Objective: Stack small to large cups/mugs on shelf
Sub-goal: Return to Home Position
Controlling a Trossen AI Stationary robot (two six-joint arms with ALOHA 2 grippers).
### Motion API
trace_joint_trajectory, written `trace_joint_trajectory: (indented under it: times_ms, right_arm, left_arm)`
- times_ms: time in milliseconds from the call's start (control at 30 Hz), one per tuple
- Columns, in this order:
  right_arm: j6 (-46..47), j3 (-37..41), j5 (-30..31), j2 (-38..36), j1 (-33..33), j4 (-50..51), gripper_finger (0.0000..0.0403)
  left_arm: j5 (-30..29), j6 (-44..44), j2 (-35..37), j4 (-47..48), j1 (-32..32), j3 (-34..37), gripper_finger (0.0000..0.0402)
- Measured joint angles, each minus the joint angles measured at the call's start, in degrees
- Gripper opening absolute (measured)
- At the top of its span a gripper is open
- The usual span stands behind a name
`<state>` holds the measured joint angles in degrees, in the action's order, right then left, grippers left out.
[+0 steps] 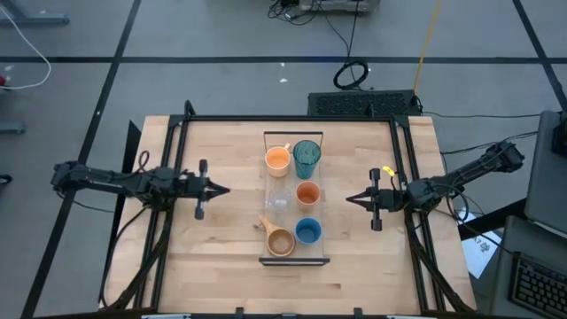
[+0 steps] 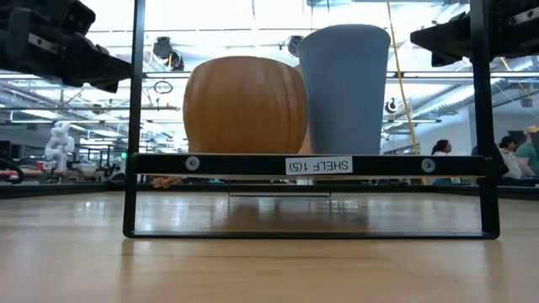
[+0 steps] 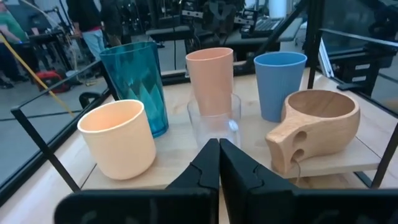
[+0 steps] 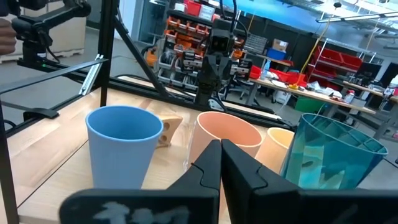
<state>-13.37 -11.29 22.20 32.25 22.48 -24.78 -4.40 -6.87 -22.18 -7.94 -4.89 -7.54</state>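
**Shelf (image 2: 236,165) end-frame up close, six cups aboard, both arms clear**

Closest to the low camera stood the shelf's black end-frame, with the wooden mug (image 2: 244,105) and the blue cup (image 2: 344,88) side by side just behind it. Seen from above, the shelf lay in the middle of the bench (image 1: 221,248), and all six vessels stood on it in two rows. The wooden mug, clear cup (image 1: 279,202) and pale orange mug (image 1: 278,159) were on the left arm's side. The blue cup, orange cup (image 1: 307,193) and teal tumbler (image 1: 306,158) were on the right arm's side.

The left pincer (image 1: 221,190) hovered to the left of the shelf, apart from it, fingers pressed together and holding nothing. The right pincer (image 1: 350,198) hovered near the opposite side, likewise closed and empty.

Loading looked finished, so the step in hand was probably the arms' return to rest. The next move called for no grasp, only for drawing each arm away without brushing the cups.
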Motion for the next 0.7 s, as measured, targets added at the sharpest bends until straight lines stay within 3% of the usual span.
trace_joint_trajectory:
  times_ms: [700]
  right_arm:
    - [-0.9, 0.0, 0.0, 0.0, 0.0, 0.3, 0.0000]
  left_arm:
    - [3.1, -1.5, 13.2, 0.5, 0.0, 6.6, 0.0008]
